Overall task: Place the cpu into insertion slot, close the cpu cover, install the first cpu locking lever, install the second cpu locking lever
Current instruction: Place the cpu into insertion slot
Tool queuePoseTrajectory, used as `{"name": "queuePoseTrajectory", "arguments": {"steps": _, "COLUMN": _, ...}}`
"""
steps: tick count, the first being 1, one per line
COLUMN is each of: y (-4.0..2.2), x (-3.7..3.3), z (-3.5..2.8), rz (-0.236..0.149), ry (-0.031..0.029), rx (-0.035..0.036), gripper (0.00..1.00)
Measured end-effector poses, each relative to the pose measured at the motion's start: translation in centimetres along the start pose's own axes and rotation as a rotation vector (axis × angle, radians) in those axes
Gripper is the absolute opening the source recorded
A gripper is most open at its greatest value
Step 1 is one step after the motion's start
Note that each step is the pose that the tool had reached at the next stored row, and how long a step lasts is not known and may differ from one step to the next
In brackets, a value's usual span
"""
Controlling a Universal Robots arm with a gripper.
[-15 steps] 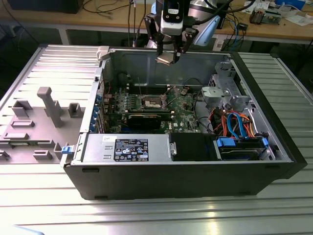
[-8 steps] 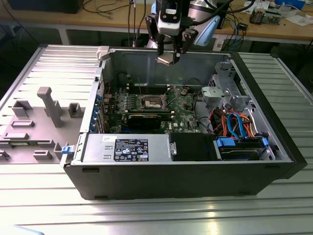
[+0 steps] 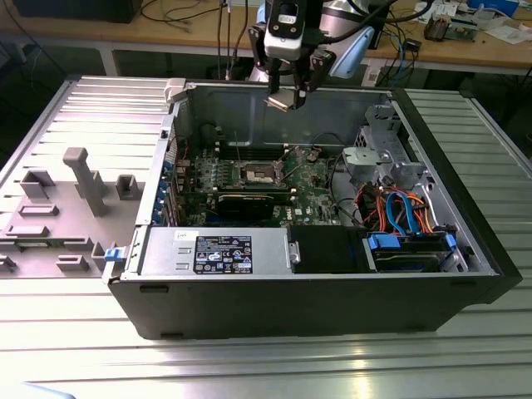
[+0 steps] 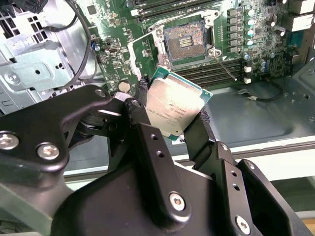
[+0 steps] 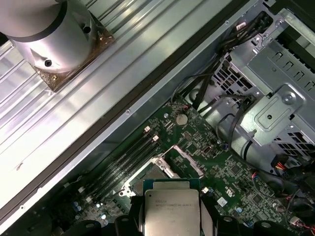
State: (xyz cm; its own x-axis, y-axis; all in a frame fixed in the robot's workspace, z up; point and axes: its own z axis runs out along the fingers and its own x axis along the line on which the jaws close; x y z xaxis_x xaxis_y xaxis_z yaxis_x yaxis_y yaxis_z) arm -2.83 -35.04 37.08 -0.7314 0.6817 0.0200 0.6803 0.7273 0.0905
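Note:
My gripper (image 3: 283, 96) hangs above the open computer case, over its back wall, shut on the cpu (image 3: 281, 101). In the second wrist view the cpu (image 4: 174, 105) is a square chip with a silvery top, tilted between the two black fingers (image 4: 147, 137). The first wrist view shows the same cpu (image 5: 171, 209) in the gripper (image 5: 171, 219). Below it lies the insertion slot (image 4: 187, 42), dark-centred and uncovered on the green board, also visible in the exterior view (image 3: 258, 173). The cpu cover (image 5: 188, 161) stands swung up beside the slot. A thin wire lever (image 4: 227, 65) sticks out at one corner.
A black graphics card (image 3: 249, 204) lies in front of the slot, and memory slots (image 4: 221, 71) run beside it. A metal drive cage (image 3: 378, 158) and coloured cables (image 3: 399, 208) fill the exterior view's right. The power supply (image 3: 216, 249) sits along the case front. Grey fixtures (image 3: 83, 179) stand outside.

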Motion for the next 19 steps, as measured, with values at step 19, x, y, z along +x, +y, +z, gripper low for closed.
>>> {"name": "queuePoseTrajectory", "arguments": {"steps": 19, "y": -0.03, "x": -0.02, "z": 0.01, "rz": 0.076, "ry": -0.0058, "rx": -0.0027, "gripper": 0.55}}
